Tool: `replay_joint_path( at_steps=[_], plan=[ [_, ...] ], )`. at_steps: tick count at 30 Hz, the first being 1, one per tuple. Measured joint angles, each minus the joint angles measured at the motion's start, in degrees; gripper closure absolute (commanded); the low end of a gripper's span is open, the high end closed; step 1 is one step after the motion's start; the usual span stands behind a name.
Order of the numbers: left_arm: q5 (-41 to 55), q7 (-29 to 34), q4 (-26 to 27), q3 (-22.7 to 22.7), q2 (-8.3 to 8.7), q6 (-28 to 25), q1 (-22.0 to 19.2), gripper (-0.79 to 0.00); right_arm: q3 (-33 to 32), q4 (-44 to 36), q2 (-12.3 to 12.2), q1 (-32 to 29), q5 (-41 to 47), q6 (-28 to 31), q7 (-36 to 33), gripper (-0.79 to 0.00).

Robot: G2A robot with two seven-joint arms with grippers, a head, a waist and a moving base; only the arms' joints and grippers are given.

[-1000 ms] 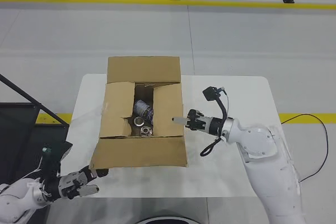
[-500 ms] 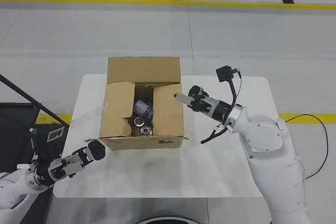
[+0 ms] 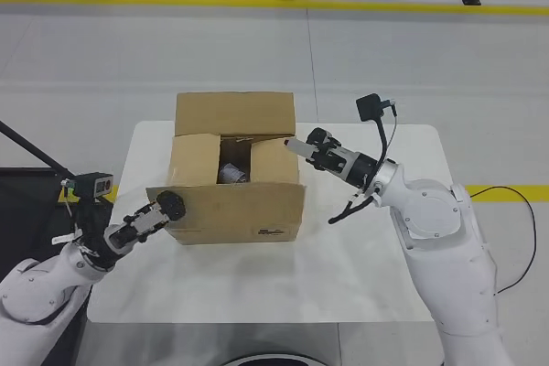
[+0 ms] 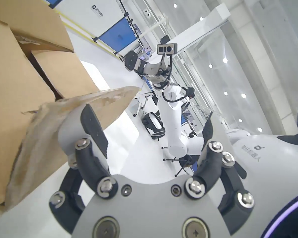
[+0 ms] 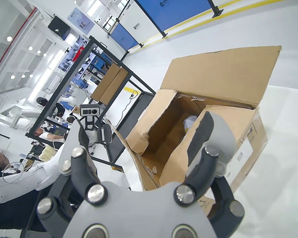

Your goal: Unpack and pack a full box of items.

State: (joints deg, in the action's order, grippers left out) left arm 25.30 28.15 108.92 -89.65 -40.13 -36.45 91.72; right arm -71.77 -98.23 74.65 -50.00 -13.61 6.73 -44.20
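Left gripper (image 4: 149, 117), jaws spread, at box (image 4: 19, 87) flap; right gripper (image 5: 142, 122) likewise spread, can (image 5: 189, 123) inside.

I can enter the box (image 3: 233, 220) only through a narrow slot between the left flap (image 3: 194, 157) and right flap (image 3: 274, 163), both folded inward, and a can (image 3: 231, 172) sits in that slot. The front flap (image 3: 247, 194) stands up along the near edge, with my left pincer (image 3: 169, 203) at its corner and my right pincer (image 3: 302, 146) at the right flap's far corner. There's passing room on the table (image 3: 375, 274) right of the box.
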Motion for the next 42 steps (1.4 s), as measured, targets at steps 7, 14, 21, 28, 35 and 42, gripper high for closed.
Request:
replay_joint_path(
  at_steps=[7,14,21,28,35,42],
  plan=[
    [-7.77,-5.13,0.64,5.35,-1.36,7.55,-5.52,-0.785,1.22,4.06,0.29,1.24,0.75,-2.08,1.38,-0.785],
    [-12.08,-8.23,-0.58,10.42,-2.83,12.17,-10.6,-0.785,7.31,23.0,2.55,13.25,4.49,-1.91,6.89,-0.785],
    [-14.23,-10.16,-2.61,14.46,-4.3,15.3,-14.71,-0.785,14.24,43.01,6.0,24.32,6.22,1.85,14.94,-0.785],
    [-14.63,-10.56,-4.6,16.74,-5.49,16.79,-17.3,-0.785,19.81,57.22,9.72,30.87,7.01,3.7,20.39,-0.785],
    [-14.39,-10.04,-6.17,17.37,-6.36,17.2,-18.78,-0.785,22.95,67.07,13.12,34.84,9.13,5.91,20.82,-0.785],
    [-14.15,-8.87,-7.22,16.81,-6.98,17.06,-19.31,-0.785,23.37,73.94,15.57,37.53,13.14,10.74,16.81,-0.785]
  ],
)
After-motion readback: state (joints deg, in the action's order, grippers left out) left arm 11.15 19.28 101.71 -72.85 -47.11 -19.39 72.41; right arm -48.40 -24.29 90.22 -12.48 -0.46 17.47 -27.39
